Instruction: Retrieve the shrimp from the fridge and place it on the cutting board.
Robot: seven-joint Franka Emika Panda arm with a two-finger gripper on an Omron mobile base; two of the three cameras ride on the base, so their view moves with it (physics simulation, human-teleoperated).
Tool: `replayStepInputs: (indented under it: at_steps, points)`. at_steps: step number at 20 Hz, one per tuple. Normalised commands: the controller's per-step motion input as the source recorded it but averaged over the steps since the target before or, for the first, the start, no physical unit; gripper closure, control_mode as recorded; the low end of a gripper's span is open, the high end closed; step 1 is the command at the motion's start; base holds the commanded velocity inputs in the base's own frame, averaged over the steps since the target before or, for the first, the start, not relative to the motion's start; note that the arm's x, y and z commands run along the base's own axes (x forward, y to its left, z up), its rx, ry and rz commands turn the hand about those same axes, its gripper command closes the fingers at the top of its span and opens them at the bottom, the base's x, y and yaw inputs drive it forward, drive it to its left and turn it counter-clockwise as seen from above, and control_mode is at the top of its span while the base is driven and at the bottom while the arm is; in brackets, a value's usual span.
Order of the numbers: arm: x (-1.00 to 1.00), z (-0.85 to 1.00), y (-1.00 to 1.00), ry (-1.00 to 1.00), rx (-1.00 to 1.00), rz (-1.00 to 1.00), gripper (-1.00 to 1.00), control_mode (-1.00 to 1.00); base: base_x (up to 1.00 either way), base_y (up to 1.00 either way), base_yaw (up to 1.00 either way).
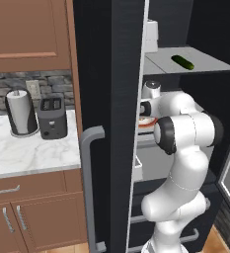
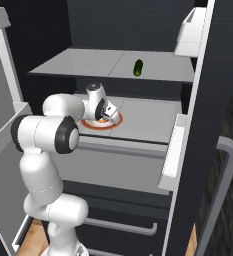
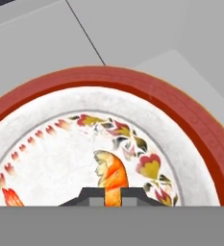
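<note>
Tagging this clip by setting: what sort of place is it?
A home kitchen, rendered. An open black fridge holds a cucumber on one shelf and a red-rimmed plate with the shrimp on the next. Beside it, a marble counter carries a toaster and paper towels.

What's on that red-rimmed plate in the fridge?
An orange shrimp lies on the plate, between the gripper jaws. The hand hides the plate's near part.
</note>
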Motion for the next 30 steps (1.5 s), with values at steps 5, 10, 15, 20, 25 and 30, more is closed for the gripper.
replayStepInputs:
  at_steps: [5, 10, 15, 20, 25, 30]
  points:
    - [0.00, 0.00, 0.00, 0.00, 0.00, 0.00, 1.00, -1.00, 0.00, 0.00, 0.00]
    - [0.00, 0.00, 0.00, 0.00, 0.00, 0.00, -1.00, -1.00, 0.00, 0.00, 0.00]
    - [0.00, -0.06, 0.00, 0.00, 0.00, 0.00, -1.00, -1.00, 0.00, 0.00, 0.00]
    - [0.00, -0.31, 0.00, 0.00, -0.05, 0.00, -1.00, -1.00, 0.00, 0.00, 0.00]
    - [0.00, -0.41, 0.00, 0.02, -0.08, 0.00, -1.00, -1.00, 0.00, 0.00, 0.00]
    - [0.00, -0.17, 0.00, 0.00, -0.03, 0.00, 1.00, -1.00, 0.00, 0.00, 0.00]
